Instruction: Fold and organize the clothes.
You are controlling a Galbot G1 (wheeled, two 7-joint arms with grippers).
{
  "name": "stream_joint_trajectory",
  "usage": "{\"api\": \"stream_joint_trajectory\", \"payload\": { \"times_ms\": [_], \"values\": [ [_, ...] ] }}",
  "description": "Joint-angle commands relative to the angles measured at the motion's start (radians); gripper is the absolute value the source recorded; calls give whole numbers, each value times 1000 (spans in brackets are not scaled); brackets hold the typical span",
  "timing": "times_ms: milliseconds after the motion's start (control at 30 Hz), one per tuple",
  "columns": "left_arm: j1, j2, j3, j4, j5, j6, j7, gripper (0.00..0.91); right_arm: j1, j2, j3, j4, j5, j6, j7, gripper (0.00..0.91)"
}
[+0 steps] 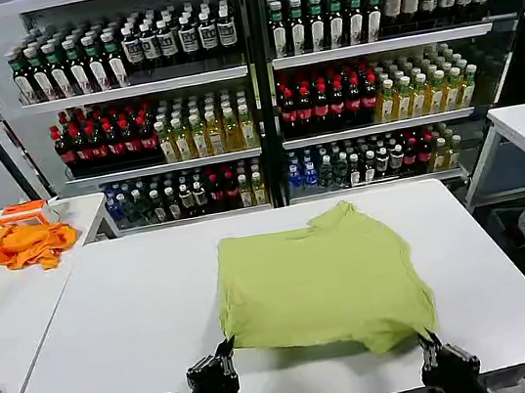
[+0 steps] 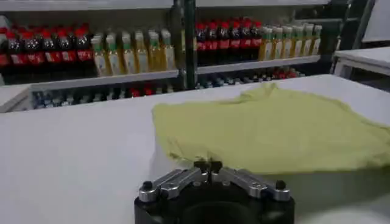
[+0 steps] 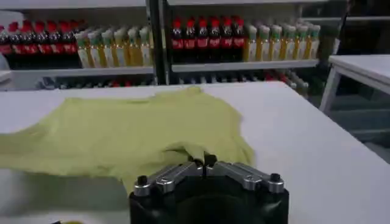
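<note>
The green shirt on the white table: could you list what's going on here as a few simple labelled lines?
shirt: yellow-green T-shirt, lying partly folded on the white table
left end effector: shut, at the shirt's near left corner
right end effector: shut, at the near right corner
background: shelves of bottles
side table: orange cloth heap

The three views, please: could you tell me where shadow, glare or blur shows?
Head view: sharp, a soft shadow under the yellow-green cotton T-shirt's near edge, faint reflections on the glass cooler doors. Left wrist view: bottles blurred. Right wrist view: shirt edge shadowed, bottles soft.
</note>
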Motion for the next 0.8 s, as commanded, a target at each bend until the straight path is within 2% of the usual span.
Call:
{"api": "stream_joint_trajectory", "payload": {
  "times_ms": [33, 500, 800],
  "values": [
    [-152, 28, 26, 115, -24, -8, 3, 20, 197, -101, 9, -109, 69, -20, 1, 0],
    [-330, 17, 88, 302, -25, -12, -6, 20, 426, -157, -95, -288, 71, -35, -9, 0],
    [-364, 0, 107, 359, -16, -12, -15, 20, 503, -145, -164, -385, -2, -19, -28, 0]
  ]
}}
